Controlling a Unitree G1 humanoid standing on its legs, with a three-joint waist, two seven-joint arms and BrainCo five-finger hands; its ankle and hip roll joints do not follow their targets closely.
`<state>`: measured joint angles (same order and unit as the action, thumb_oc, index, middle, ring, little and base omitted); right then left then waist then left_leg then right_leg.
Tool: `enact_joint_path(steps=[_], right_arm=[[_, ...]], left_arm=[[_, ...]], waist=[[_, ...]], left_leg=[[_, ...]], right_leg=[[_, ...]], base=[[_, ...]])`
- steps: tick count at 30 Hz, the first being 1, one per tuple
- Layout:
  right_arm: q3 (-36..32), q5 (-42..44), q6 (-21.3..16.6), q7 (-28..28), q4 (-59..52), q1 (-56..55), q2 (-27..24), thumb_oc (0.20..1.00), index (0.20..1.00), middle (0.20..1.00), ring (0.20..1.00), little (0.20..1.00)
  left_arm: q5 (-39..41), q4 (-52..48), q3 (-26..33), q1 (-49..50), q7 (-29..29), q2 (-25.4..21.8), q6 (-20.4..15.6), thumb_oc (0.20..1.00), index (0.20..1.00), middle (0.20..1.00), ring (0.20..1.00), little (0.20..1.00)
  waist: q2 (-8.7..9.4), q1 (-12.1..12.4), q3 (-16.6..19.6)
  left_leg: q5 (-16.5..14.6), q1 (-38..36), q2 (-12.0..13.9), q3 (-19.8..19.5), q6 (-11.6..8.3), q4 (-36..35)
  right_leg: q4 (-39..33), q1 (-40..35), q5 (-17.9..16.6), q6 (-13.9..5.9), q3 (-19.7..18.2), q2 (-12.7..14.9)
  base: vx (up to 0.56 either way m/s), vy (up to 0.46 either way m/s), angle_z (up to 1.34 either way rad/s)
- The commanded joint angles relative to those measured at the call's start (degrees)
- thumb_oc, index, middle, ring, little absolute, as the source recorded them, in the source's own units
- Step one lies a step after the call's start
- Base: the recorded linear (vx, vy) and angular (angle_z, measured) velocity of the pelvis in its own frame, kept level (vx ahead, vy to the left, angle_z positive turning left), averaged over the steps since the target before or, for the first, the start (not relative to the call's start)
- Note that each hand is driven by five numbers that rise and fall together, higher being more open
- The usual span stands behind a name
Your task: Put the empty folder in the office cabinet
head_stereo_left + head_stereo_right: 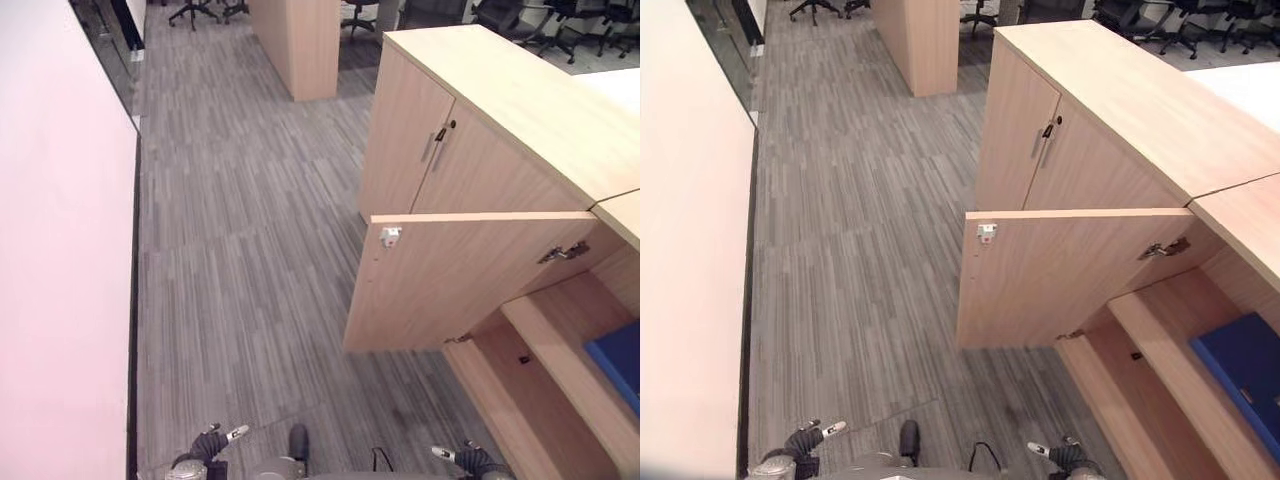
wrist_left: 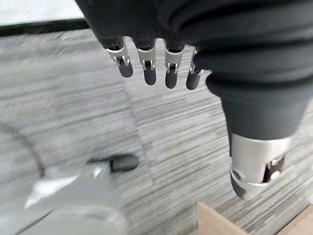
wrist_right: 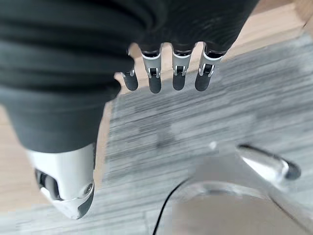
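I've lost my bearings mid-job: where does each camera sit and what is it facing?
Left eye: on the head, looking down at the carpet and open cabinet door; blue folder on a shelf.
Right eye: beside it, same scene.
Left wrist: along the open left hand, carpet beyond.
Right wrist: along the open right hand, carpet beyond.
Shared: both wrist views face the carpet.

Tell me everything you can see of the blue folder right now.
The blue folder is a flat, plain blue thing with a matte cover and a straight front edge. It lies flat on the upper wooden shelf inside the open cabinet, to the right of the swung-out cabinet door. Part of it runs out of view, so its full shape and contents cannot be told. Nothing rests on its visible part, and neither robot hand touches it.
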<state>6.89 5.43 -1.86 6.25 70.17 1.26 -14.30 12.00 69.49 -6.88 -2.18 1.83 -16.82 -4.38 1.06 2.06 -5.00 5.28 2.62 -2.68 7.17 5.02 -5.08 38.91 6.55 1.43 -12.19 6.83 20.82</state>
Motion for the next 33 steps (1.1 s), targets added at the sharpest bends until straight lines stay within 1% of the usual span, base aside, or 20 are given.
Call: enact_joint_path(steps=[1, 2, 3, 4, 5, 6, 8, 10, 11, 13, 15, 17, 20, 26, 29, 33], right_arm=[[-0.44, 1.82, -0.7, 0.7, -1.15, 1.44, -2.15, 1.0, 1.0, 1.0, 1.0, 1.0], [0.03, 2.02, -0.58, 0.6, -1.01, 1.68, -2.2, 1.0, 1.0, 1.0, 1.0, 1.0], [0.03, 2.03, -0.59, 0.6, -0.99, 1.72, -2.2, 1.0, 1.0, 1.0, 1.0, 1.0], [0.62, 1.94, -0.43, 0.79, -0.82, 2.27, -2.18, 1.0, 1.0, 1.0, 1.0, 1.0], [0.77, 1.58, -0.46, 0.81, -0.55, 2.11, -1.99, 1.0, 1.0, 1.0, 1.0, 1.0], [1.02, 1.37, -0.58, 0.74, -0.43, 1.53, -1.96, 1.0, 1.0, 1.0, 1.0, 1.0], [1.27, 0.66, -0.32, 0.58, -0.13, 1.06, -1.95, 1.0, 1.0, 1.0, 1.0, 1.0], [1.44, 0.33, -0.43, 0.7, -0.31, 0.58, -2.18, 1.0, 1.0, 1.0, 1.0, 1.0], [1.29, 0.21, -0.49, 0.69, -0.21, 0.18, -2.59, 1.0, 1.0, 1.0, 1.0, 1.0], [1.14, 0.28, -0.52, 0.78, -0.11, 0.17, -2.8, 1.0, 1.0, 1.0, 1.0, 1.0], [0.08, 1.72, -0.85, 1.14, -0.18, -0.11, -3.17, 1.0, 1.0, 1.0, 1.0, 1.0], [-0.12, 2.04, -0.97, 1.13, -0.21, -0.32, -3.21, 1.0, 1.0, 1.0, 1.0, 1.0], [0.7, 1.04, -1.02, 0.71, 0.43, -1.08, -3.19, 1.0, 1.0, 1.0, 1.0, 1.0], [1.5, 0.05, -0.88, 0.17, 0.86, -2.15, -3.09, 1.0, 1.0, 1.0, 1.0, 1.0], [2.05, -0.76, -0.79, -0.25, 0.98, -2.75, -3.02, 1.0, 1.0, 1.0, 1.0, 1.0], [3.26, -1.31, -0.9, -0.76, 0.77, -2.92, -3.35, 1.0, 1.0, 1.0, 1.0, 1.0]], left_arm=[[0.88, -1.65, 2.41, -0.26, 0.61, -0.33, -1.24, 1.0, 1.0, 1.0, 1.0, 1.0], [1.35, -1.84, 2.3, -0.68, 1.01, -0.56, -1.4, 1.0, 1.0, 1.0, 1.0, 1.0], [1.36, -1.83, 2.32, -0.71, 1.01, -0.55, -1.4, 1.0, 1.0, 1.0, 1.0, 1.0], [1.1, -1.68, 1.88, -1.67, 1.24, -0.83, -1.2, 1.0, 1.0, 1.0, 1.0, 1.0], [1.12, -1.69, 2.09, -1.58, 1.04, -0.5, -1.39, 1.0, 1.0, 1.0, 1.0, 1.0], [1.22, -1.66, 2.17, -1.31, 1.03, -0.28, -1.66, 1.0, 1.0, 1.0, 1.0, 1.0], [1.53, -1.8, 2.4, -1.14, 1.28, 0.2, -2.05, 1.0, 1.0, 1.0, 1.0, 1.0], [1.89, -2.62, 2.39, -1.14, 1.4, 0.41, -2.38, 1.0, 1.0, 1.0, 1.0, 1.0], [0.93, -3.58, 1.28, -1.28, 1.14, 0.78, -2.64, 1.0, 1.0, 1.0, 1.0, 1.0], [0.5, -4.43, 0.63, -1.34, 1.21, 0.91, -2.74, 1.0, 1.0, 1.0, 1.0, 1.0], [0.47, -8.17, -0.75, -2.23, 1.65, 1.08, -3.23, 1.0, 1.0, 1.0, 1.0, 1.0], [0.47, -9.36, -1.08, -2.51, 1.76, 1.04, -3.32, 1.0, 1.0, 1.0, 1.0, 1.0], [0.38, -14.02, -2.53, -4.96, 1.93, 0.29, -4.09, 1.0, 1.0, 1.0, 1.0, 1.0], [1.77, -18.76, -3.33, -8.81, 2.03, -1.4, -5.05, 1.0, 1.0, 1.0, 1.0, 1.0], [2.01, -19.05, -3.77, -10.84, 1.74, -2.03, -5.21, 1.0, 1.0, 1.0, 1.0, 1.0], [3.1, -18.67, -6.4, -16.57, 1.01, -2.59, -5.53, 1.0, 1.0, 1.0, 1.0, 1.0]], waist=[[-2.81, -0.75, -2.77], [-2.17, -1.34, -3.16], [-2.31, -1.37, -3.13], [-1.7, -1.56, -3.13], [-1.64, -1.7, -3.03], [-1.29, -1.75, -2.73], [-1.19, -2.01, -1.84], [-1.05, -1.81, -1.26], [-1.01, -2.07, -0.47], [-1.09, -2.19, -0.25], [-1.39, -2.74, 0.45], [-1.45, -2.87, 0.54], [-1.4, -3.56, 1.09], [-1.54, -4.59, 1.54], [-1.58, -5.15, 1.87], [-1.84, -6.68, 2.31]], left_leg=[[-2.71, 0.07, 4.63, -3.25, -7.73, 2.81], [-3.06, -1.18, 3.82, -3.36, -7.99, 2.22], [-2.96, -1.05, 3.98, -3.42, -8.03, 2.24], [-3.17, -1.58, 3.27, -3.4, -8.32, 1.6], [-3.41, -2.12, 3.19, -3.55, -8.54, 1.47], [-3.84, -2.79, 2.86, -3.25, -8.62, 1.41], [-4.33, -3.65, 2.88, -2.97, -8.88, 1.21], [-4.65, -4.63, 3.07, -2.32, -9.12, 0.89], [-4.93, -5.54, 3.19, -2.04, -9.3, 0.64], [-5.08, -6.12, 3.33, -1.91, -9.41, 0.42], [-5.54, -7.22, 3.77, -1.65, -9.81, 0.08], [-5.69, -7.6, 3.89, -1.52, -9.9, 0.08], [-6.1, -8.71, 4.35, -1.27, -10.23, 0.08], [-6.35, -9.52, 4.83, -0.6, -10.64, 0.08], [-6.4, -9.8, 5.12, 0.12, -10.85, 0.08], [-6.52, -10.29, 5.54, 1.09, -11.14, 0.08]], right_leg=[[-15.29, -1.3, -0.69, 1.83, 0.46, -8.68], [-19.94, -1.1, 0.58, 1.98, 0.9, -10.58], [-20.35, -1.19, 0.24, 2.03, 1.01, -10.76], [-26.02, -1.53, 0.03, 1.58, 2.37, -11.24], [-29.09, -2.12, -0.08, 1.04, 3.26, -11.3], [-31.65, -3.46, -0.31, 1.07, 3.57, -11.18], [-33.35, -4.54, -0.87, 1.1, 1.86, -11.97], [-35.61, -5.93, -1.86, 1.22, 2.45, -11.9], [-37.33, -7.79, -1.88, 1.29, 2.87, -12.06], [-38.27, -8.71, -1.98, 1.32, 3.02, -12.15], [-39.91, -10.47, -1.96, 1.31, 3.12, -12.46], [-40.27, -11.08, -1.88, 1.34, 3.07, -12.52], [-41.05, -12.73, -1.63, 1.44, 3.08, -12.72], [-41.95, -13.62, -1.65, 1.46, 2.67, -13.04], [-42.52, -13.94, -1.77, 1.34, 2.46, -13.19], [-42.81, -14.15, -1.82, 1.29, 1.81, -13.43]], base=[[0.3, 0.035, 0.15], [0.23, -0.004, 0.14], [0.15, -0.075, 0.05], [0.11, -0.066, 0.11], [0.16, -0.092, 0.15], [0.13, -0.057, 0.23], [0.14, -0.036, 0.24], [0.14, -0.048, -0.11], [0.14, -0.051, -0.18], [0.08, -0.025, -0.02], [0.09, -0.026, -0.02], [0.06, -0.018, -0.07], [0.05, -0.037, -0.05], [0.02, -0.037, -0.08], [0.01, -0.034, -0.1], [0.01, -0.022, -0.1]])
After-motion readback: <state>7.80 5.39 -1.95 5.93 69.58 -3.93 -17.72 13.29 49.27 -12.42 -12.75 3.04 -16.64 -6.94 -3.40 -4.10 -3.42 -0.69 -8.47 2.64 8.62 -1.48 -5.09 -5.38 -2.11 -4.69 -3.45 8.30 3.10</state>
